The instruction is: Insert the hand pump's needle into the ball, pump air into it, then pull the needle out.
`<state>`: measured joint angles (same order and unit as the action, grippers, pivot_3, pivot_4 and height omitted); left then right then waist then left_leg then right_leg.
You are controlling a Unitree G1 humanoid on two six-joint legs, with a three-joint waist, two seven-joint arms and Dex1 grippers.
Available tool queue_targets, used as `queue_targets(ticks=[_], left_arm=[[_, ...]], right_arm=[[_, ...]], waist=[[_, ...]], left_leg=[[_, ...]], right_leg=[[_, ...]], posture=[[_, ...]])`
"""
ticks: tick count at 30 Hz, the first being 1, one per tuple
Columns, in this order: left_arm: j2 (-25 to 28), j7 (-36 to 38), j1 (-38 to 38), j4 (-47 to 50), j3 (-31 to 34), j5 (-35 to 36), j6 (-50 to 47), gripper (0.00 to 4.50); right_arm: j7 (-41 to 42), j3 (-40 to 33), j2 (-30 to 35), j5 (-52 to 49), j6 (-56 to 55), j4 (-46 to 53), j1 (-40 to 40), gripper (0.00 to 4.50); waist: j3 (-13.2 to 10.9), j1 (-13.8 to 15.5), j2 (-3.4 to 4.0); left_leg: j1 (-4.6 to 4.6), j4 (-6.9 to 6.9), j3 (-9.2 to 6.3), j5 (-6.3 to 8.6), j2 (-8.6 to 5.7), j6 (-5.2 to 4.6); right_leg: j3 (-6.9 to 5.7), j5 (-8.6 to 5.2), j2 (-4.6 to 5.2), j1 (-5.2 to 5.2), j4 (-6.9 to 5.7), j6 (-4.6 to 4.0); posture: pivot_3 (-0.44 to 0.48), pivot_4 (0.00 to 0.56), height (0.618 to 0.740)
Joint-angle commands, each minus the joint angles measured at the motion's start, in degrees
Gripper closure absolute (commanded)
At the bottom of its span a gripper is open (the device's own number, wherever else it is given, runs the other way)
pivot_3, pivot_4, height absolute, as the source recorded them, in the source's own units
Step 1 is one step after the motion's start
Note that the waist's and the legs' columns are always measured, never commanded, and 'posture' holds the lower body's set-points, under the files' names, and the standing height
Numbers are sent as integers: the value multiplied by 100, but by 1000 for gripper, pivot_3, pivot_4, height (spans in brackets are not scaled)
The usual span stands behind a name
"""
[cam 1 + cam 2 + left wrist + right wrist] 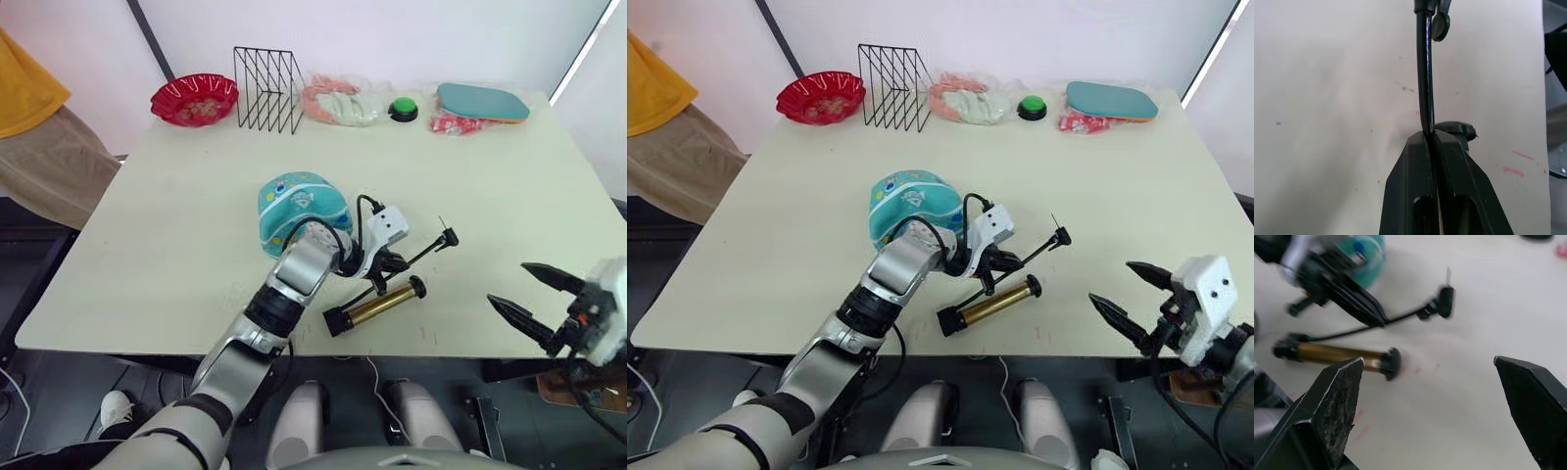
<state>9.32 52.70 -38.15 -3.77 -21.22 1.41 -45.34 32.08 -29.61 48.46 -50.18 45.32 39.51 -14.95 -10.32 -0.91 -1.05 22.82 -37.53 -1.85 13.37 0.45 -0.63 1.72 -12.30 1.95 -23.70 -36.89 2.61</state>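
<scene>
The left gripper (1004, 262) has its fingers clenched on the thin black hose (1425, 73) of the hand pump (991, 305), pinching it partway along its run. From that pinch the hose runs on toward 2 o'clock to the black fitting, where the needle (1054, 221) stands up as a thin pin, pointing away from the robot. The ball (911, 204) lies on the worktop (1136, 176) at about 10 o'clock from the left fingers, just beyond the left wrist, so the needle tip is on the far side of the fingers from the ball and not pointing at it; my reading is that the hose end must be swung round toward 10 o'clock before the pin can meet the valve, which I cannot pick out on the ball.

The pump's gold barrel lies flat just nearer than the left fingers, its long axis from 8 to 2 o'clock, with the end cap at the 2 o'clock end.

The right gripper (1129, 291) hangs over the near right part of the worktop, fingers spread and empty, well apart from the pump.

Along the far edge stand a red bowl (820, 97), a black wire rack (893, 88), a green button (1031, 107) and a teal paddle (1111, 100), all well clear of the work.
</scene>
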Motion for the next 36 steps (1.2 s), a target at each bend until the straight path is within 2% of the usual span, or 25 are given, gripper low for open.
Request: queue_targets(ticks=[1,4,8,15,22,23,25,36], left_arm=[[6,-122,205,528,179,248,423,4478],[11,-197,481,734,219,382,756,4478],[-125,-373,669,904,344,606,1042,4478],[-194,-612,1004,1117,381,846,1311,4478],[-196,-765,1077,1224,463,1050,1329,4478],[-190,-780,1087,1247,476,1091,1306,4500],[-163,-802,1096,1267,469,1134,1310,4500],[-124,-859,1124,1334,426,1293,1265,4500]], right_arm=[[-613,14,234,-1192,924,-110,707,0],[-909,360,283,-1795,1471,-719,1568,0],[-875,797,352,-1778,1759,-1465,2532,0],[-853,1111,-81,-2278,2245,-2616,3893,0],[-591,1367,-208,-2232,2389,-2778,4287,0],[-560,1375,-221,-2235,2391,-2766,4312,531],[-549,1361,-261,-2215,2380,-2760,4341,1273],[-750,1209,-494,-2238,2342,-2640,4293,1273]], waist=[[0,30,0],[0,68,-2],[0,126,-1],[1,99,0],[1,89,1],[1,84,1],[1,70,1],[1,28,1]], left_leg=[[2,0,0,0,-2,0],[7,1,-12,0,-2,-1],[13,0,-7,0,-12,-2],[8,-3,-3,0,-5,-3],[11,-2,-3,0,-7,-3],[11,-2,-3,0,-7,-3],[11,-2,-4,0,-7,-3],[10,-2,-4,0,-6,-3]], right_leg=[[0,4,-1,0,0,-9],[-14,8,-8,1,0,-1],[-11,17,2,1,4,-12],[-8,22,-6,1,3,-8],[-9,22,-3,1,3,-7],[-9,22,-3,1,3,-8],[-9,22,-4,1,3,-8],[-10,22,-5,1,2,-7]], posture=[[0,150,740],[0,150,740],[0,150,740],[0,150,740],[0,150,740],[0,150,740],[0,150,740],[0,150,740]])
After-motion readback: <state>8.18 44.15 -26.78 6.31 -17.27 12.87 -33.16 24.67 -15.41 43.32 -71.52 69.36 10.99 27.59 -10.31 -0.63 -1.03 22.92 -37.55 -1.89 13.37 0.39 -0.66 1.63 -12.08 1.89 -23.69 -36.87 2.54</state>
